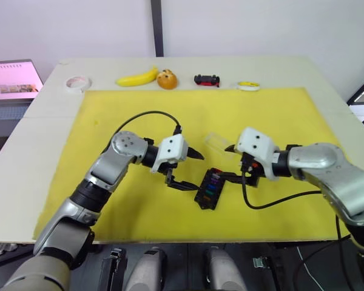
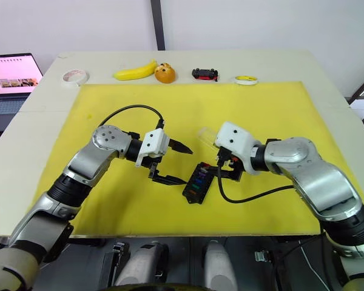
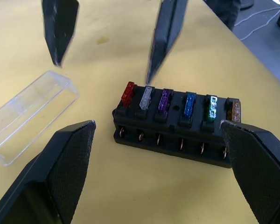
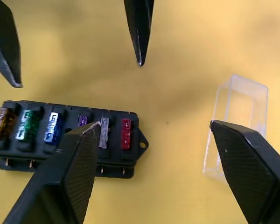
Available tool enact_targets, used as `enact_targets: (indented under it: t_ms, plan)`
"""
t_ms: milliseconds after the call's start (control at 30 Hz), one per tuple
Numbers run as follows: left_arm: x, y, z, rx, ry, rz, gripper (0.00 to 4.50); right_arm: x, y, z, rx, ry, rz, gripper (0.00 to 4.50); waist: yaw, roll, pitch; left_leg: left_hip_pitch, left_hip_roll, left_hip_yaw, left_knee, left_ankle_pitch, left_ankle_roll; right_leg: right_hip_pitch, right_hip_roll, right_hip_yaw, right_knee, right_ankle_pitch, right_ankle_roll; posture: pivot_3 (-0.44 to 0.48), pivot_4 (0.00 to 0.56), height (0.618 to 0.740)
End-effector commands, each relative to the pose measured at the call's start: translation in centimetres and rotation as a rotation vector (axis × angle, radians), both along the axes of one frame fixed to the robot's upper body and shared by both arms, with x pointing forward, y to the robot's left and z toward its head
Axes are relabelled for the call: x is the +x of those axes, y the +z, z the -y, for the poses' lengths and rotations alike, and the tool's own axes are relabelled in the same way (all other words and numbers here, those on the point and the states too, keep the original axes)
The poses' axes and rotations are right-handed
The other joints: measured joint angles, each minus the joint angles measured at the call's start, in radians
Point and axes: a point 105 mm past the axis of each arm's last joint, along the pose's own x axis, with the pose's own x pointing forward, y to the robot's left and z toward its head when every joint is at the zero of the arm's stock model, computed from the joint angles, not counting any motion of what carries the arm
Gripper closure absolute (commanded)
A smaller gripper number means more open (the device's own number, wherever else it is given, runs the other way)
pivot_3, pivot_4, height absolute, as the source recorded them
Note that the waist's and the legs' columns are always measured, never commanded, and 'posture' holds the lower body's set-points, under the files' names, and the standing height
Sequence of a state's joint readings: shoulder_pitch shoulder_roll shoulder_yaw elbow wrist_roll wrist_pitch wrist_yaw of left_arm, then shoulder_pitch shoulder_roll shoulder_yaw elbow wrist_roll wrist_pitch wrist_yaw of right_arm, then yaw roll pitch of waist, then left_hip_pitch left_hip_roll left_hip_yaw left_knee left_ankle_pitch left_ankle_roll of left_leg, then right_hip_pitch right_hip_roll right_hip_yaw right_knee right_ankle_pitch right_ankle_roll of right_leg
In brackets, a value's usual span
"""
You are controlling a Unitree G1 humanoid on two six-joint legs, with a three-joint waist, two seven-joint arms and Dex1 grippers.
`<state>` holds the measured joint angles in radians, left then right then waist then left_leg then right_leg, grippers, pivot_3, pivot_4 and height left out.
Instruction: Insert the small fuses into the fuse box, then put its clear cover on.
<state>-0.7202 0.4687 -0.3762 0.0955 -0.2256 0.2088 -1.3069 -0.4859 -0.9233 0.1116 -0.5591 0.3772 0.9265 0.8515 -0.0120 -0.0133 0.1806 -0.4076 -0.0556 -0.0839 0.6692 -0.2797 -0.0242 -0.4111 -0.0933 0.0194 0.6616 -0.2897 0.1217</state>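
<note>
All six fuses (image 3: 177, 102) sit in the box (image 1: 210, 188) mid-mat. Both pincers, left (image 1: 183, 171) and right (image 1: 235, 162), gape wide, empty. Cover (image 3: 30, 114) lies just beside; pinch its long sides, lower level.

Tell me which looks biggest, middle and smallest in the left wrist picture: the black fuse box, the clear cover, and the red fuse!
1. fuse box and clear cover: the box looks biggest here, and the cover comes in the middle.
2. red fuse: clearly the smallest, just one little piece sitting in the box.
</note>
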Motion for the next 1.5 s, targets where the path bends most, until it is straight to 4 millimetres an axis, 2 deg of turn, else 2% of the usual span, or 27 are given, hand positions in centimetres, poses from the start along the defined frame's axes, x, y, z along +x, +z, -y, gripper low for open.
enact_targets:
  t_ms: [33,167,200,267,400,433,500,633,833,1100,1367,1500]
  plan:
    - [-0.2,1.1,0.1,-0.021,-0.019,0.037,0.0,-0.9,2.2,-0.6,0.108,0.053,0.058,0.48,0.0,0.0,0.0,0.0,0.0,0.0,0.0,0.0,0.0,0.0,0.0,0.0,0.0,0.0,0.0,0.0,0.15,0.74]
    - [-0.2,1.2,0.1,-0.027,-0.019,0.034,0.0,-2.0,1.2,-1.3,0.262,0.117,0.016,0.48,0.0,-0.001,-0.001,0.0,0.0,0.0,0.0,0.0,0.0,0.0,0.0,0.0,0.0,0.0,0.0,0.0,0.15,0.74]
    - [-0.3,1.1,0.2,-0.029,-0.019,0.033,0.0,-2.0,0.8,-1.4,0.315,0.107,0.006,0.75,0.001,-0.001,-0.001,0.0,0.0,0.0,0.0,0.0,0.0,0.0,0.0,0.0,0.0,0.0,0.0,0.0,0.15,0.74]
    - [-0.3,1.0,0.1,-0.03,-0.018,0.031,0.0,-1.6,0.2,-1.5,0.4,0.084,0.0,1.36,-0.001,-0.001,-0.001,0.0,0.0,0.0,0.0,0.0,0.0,0.0,0.0,0.001,0.001,0.0,0.0,0.0,0.15,0.74]
    - [-0.4,0.9,0.1,-0.032,-0.015,0.03,0.0,-1.2,-1.1,-1.2,0.492,0.049,-0.03,3.23,-0.001,-0.001,-0.001,0.001,0.0,0.0,0.001,0.0,0.0,0.0,0.0,0.001,0.002,0.0,0.0,0.0,0.15,0.74]
    - [-0.4,0.9,0.1,-0.033,-0.014,0.029,0.0,-1.2,-1.4,-1.1,0.499,0.046,-0.039,3.84,-0.001,-0.001,-0.001,0.001,0.0,0.0,0.001,0.0,0.0,0.0,0.0,0.001,0.002,0.0,0.0,0.0,0.15,0.74]
    - [-0.5,0.9,0.2,-0.034,-0.011,0.029,0.0,-1.3,-2.0,-1.2,0.498,0.051,-0.054,4.47,-0.001,-0.001,-0.001,0.001,0.0,0.0,0.001,0.0,0.0,0.0,0.0,0.001,0.002,0.0,0.0,0.0,0.15,0.74]
    - [-0.6,0.9,0.1,-0.034,-0.007,0.029,0.0,-1.0,-3.1,-0.9,0.473,0.019,-0.065,4.47,-0.002,-0.001,-0.001,0.001,0.0,0.0,0.001,0.0,0.0,0.0,0.0,0.001,0.002,0.0,0.0,0.0,0.15,0.74]
    - [-0.7,0.8,0.0,-0.027,-0.006,0.032,0.0,-0.8,-3.6,-0.6,0.469,0.001,-0.078,4.47,-0.001,-0.001,-0.001,0.002,0.0,0.0,0.001,0.0,0.0,0.0,0.001,0.001,0.003,0.0,0.0,0.0,0.15,0.74]
    - [-0.5,0.9,0.0,-0.023,-0.004,0.039,0.0,-0.5,-6.2,0.3,0.326,-0.06,-0.128,4.47,-0.001,-0.001,-0.001,0.002,0.0,0.0,0.001,0.0,0.0,0.001,0.001,0.001,0.002,0.0,0.0,0.0,0.15,0.74]
    - [-0.5,0.8,-0.1,-0.021,-0.003,0.038,0.0,-0.8,-5.7,-0.1,0.364,-0.053,-0.126,4.47,-0.001,-0.001,-0.001,0.003,0.0,0.0,0.001,0.0,0.001,0.002,0.001,0.001,0.002,0.0,0.0,0.0,0.15,0.74]
    - [-0.5,0.8,-0.1,-0.022,-0.001,0.039,0.0,-0.8,-4.3,-0.3,0.399,-0.039,-0.094,4.47,-0.001,-0.001,-0.001,0.003,0.0,0.0,0.001,0.0,0.001,0.002,0.001,0.001,0.002,0.0,0.0,0.0,0.15,0.74]
